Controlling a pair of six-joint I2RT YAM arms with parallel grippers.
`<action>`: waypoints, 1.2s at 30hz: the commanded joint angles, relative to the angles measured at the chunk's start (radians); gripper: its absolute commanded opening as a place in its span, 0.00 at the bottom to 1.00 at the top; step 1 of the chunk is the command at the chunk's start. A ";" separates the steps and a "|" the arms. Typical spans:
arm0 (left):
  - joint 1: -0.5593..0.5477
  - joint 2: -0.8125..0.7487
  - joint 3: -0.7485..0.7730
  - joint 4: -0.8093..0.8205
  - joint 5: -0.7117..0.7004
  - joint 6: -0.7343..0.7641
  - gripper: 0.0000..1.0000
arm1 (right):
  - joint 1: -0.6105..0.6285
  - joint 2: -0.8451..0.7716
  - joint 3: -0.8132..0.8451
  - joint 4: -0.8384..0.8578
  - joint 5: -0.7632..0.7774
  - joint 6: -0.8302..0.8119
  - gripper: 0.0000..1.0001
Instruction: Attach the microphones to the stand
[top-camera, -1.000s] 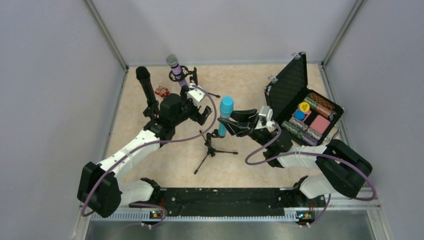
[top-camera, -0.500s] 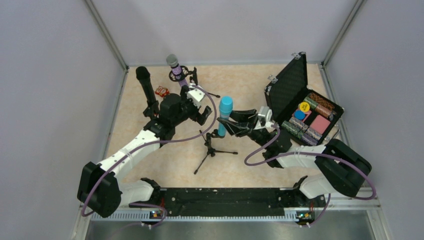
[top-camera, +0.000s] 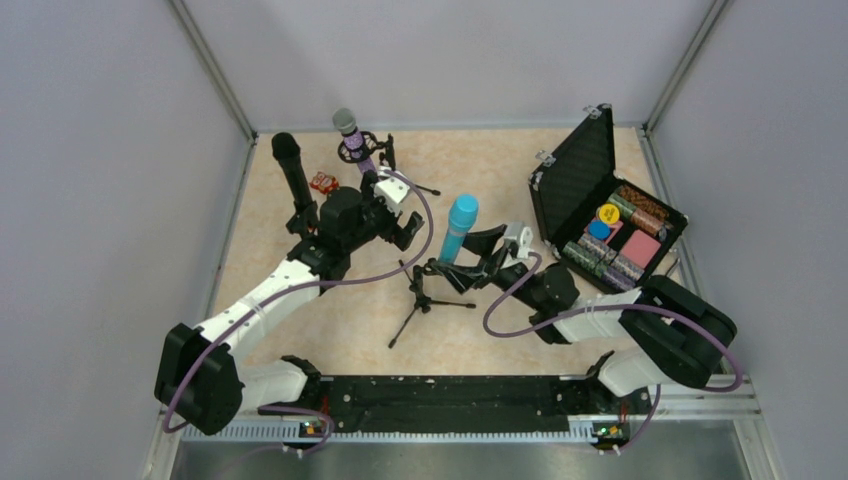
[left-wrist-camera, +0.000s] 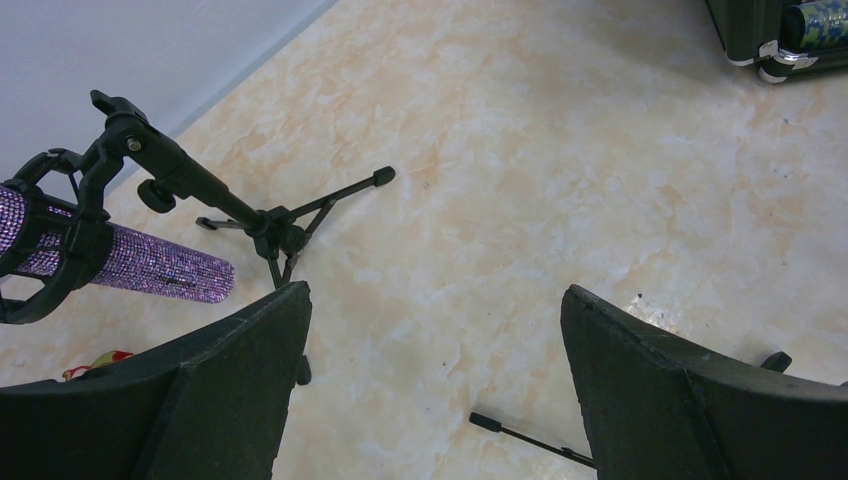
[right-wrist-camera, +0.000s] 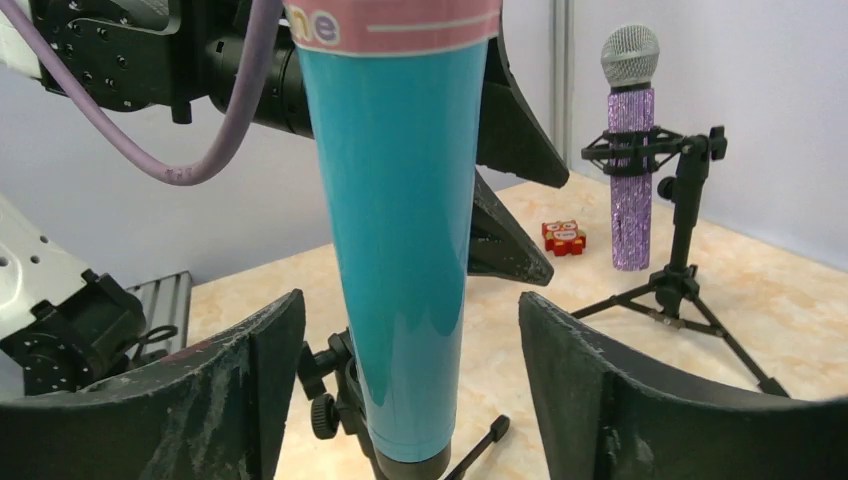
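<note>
Nearest the arm bases, the tripod stand (top-camera: 422, 298) is carrying the turquoise microphone (top-camera: 460, 228) in its clip, the long axis near upright and leaning slightly to the stand's right. The right gripper (right-wrist-camera: 410, 298) is straddling the lower barrel just above the stand, fingers spread wide, holding nothing, with a gap showing at each finger. The microphone is sitting straight ahead between those fingers, so any withdrawal probably needs to run straight back. Beyond the stand to its left, the left gripper (left-wrist-camera: 435, 292) is hanging wide and empty, the farther tool. Farther still, the black microphone (top-camera: 292, 172) and the purple microphone (top-camera: 352, 138) are standing upright, the purple one in its own mount.
</note>
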 joint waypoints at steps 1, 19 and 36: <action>-0.003 0.004 -0.003 0.042 -0.002 0.014 0.99 | 0.011 -0.039 0.006 0.206 -0.023 0.029 0.81; -0.004 -0.016 0.041 0.002 -0.038 0.005 0.99 | 0.010 -0.374 -0.118 -0.104 0.102 0.038 0.94; 0.000 -0.317 -0.021 -0.063 0.212 -0.215 0.99 | 0.008 -0.839 -0.143 -1.065 0.166 0.070 0.99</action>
